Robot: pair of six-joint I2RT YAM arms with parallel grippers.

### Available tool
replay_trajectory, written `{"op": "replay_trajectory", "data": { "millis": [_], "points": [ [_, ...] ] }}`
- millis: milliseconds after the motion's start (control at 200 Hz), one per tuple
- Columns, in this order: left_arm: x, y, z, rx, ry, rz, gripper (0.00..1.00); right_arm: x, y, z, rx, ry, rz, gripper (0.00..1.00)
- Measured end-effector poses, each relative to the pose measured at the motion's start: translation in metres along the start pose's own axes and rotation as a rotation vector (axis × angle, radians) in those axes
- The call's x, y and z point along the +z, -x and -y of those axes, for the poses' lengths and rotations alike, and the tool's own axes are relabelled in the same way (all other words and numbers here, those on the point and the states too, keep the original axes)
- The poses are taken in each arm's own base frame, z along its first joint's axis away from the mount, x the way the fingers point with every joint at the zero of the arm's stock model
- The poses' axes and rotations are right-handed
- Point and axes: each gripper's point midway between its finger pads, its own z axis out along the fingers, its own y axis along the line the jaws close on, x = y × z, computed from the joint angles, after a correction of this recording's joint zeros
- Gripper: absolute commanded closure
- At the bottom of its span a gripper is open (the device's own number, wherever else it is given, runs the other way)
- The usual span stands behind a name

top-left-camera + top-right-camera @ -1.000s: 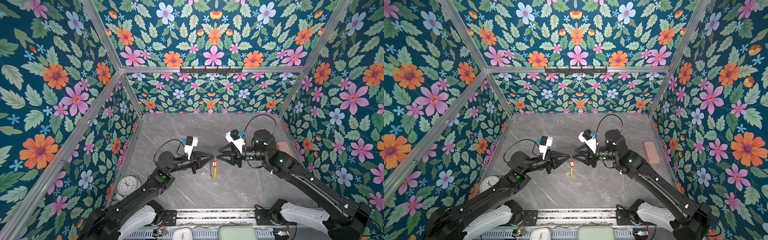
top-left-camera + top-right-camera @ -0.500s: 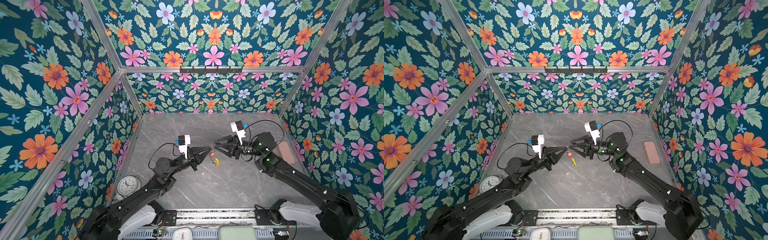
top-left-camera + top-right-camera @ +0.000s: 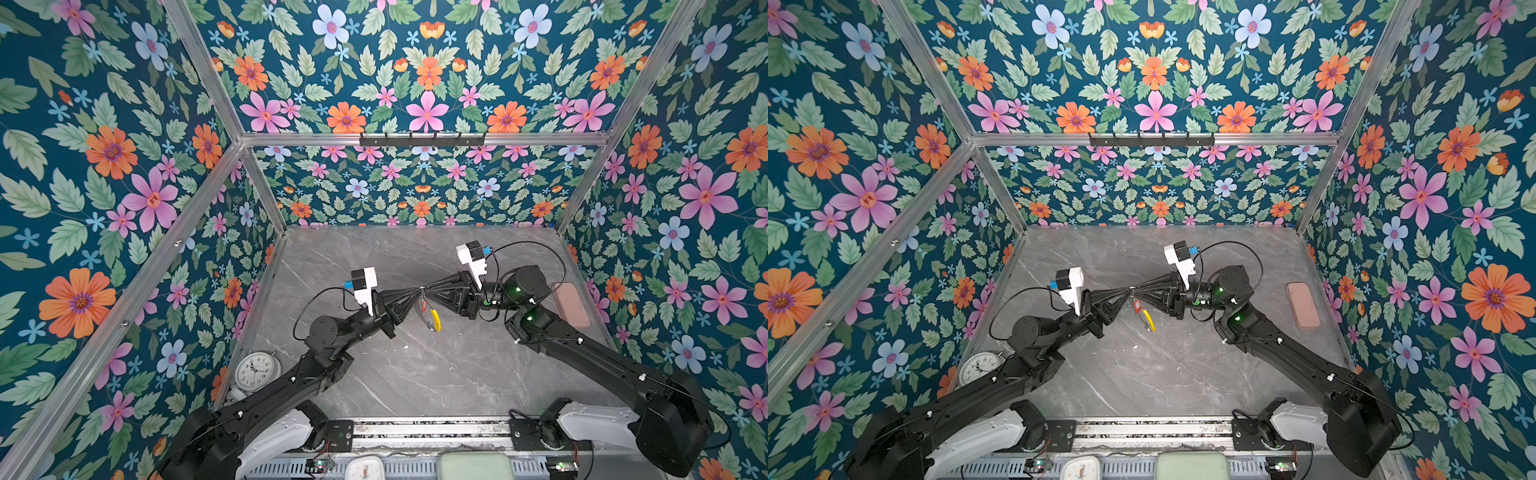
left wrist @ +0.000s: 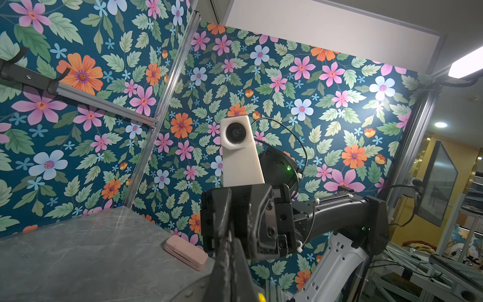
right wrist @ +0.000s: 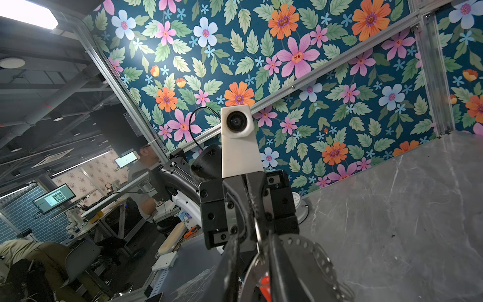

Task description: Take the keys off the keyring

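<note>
Grey thin keyring hoop (image 3: 435,320) hangs well apart from the round white clock (image 3: 254,370), red-tagged silver key (image 3: 423,306) still on. My left end effector (image 3: 417,293) stays pinched on it; the right end effector (image 3: 427,289) just narrowed toward the key, grip unclear: removal seems underway.

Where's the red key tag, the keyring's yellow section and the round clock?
red key tag (image 3: 423,306): in a top view, on its red plastic.
keyring's yellow section (image 3: 435,320): in a top view, mid-curve.
round white clock (image 3: 254,371): in a top view, on its dial.
</note>
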Motion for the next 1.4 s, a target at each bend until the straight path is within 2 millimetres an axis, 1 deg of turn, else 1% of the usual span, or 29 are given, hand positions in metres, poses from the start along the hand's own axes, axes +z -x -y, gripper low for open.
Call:
{"op": "replay_trajectory", "data": {
  "millis": [215,365,430,495,550,610,680,750,880,1135,1400],
  "points": [
    [0.0,0.001,0.001,0.018,-0.001,0.0,1.0,0.001,0.001,0.001,0.002,-0.005,-0.005,0.87],
    [0.0,0.001,0.002,0.019,-0.003,0.003,0.99,0.003,0.001,0.001,0.009,-0.011,-0.013,0.95],
    [0.0,0.002,0.002,0.018,-0.003,0.003,0.92,0.003,0.001,0.0,-0.003,-0.014,-0.018,0.98],
    [0.0,0.002,0.002,0.017,-0.002,0.001,0.81,0.003,0.001,-0.001,-0.003,-0.021,-0.029,1.0],
    [-0.001,0.002,0.003,0.017,0.002,-0.005,0.74,0.002,0.001,-0.005,-0.004,-0.023,-0.047,1.0],
    [-0.003,0.003,0.005,0.016,0.004,-0.009,0.68,0.0,0.001,-0.01,-0.02,-0.031,-0.071,1.0],
    [-0.006,0.006,0.009,0.02,0.008,-0.014,0.66,-0.002,0.003,-0.014,-0.045,-0.045,-0.098,1.0],
    [-0.008,0.006,0.013,0.023,0.01,-0.032,0.65,-0.003,0.002,-0.016,-0.063,-0.063,-0.134,1.0],
    [-0.009,0.005,0.016,0.017,0.018,-0.082,0.65,-0.007,-0.007,-0.015,-0.079,-0.097,-0.219,1.0],
    [-0.007,-0.02,0.017,-0.052,0.015,-0.253,0.63,-0.015,-0.017,-0.02,-0.114,-0.127,-0.341,1.0],
    [-0.006,-0.034,0.019,-0.107,0.007,-0.36,0.63,-0.018,-0.024,-0.016,-0.113,-0.145,-0.422,1.0]
  ]
}}
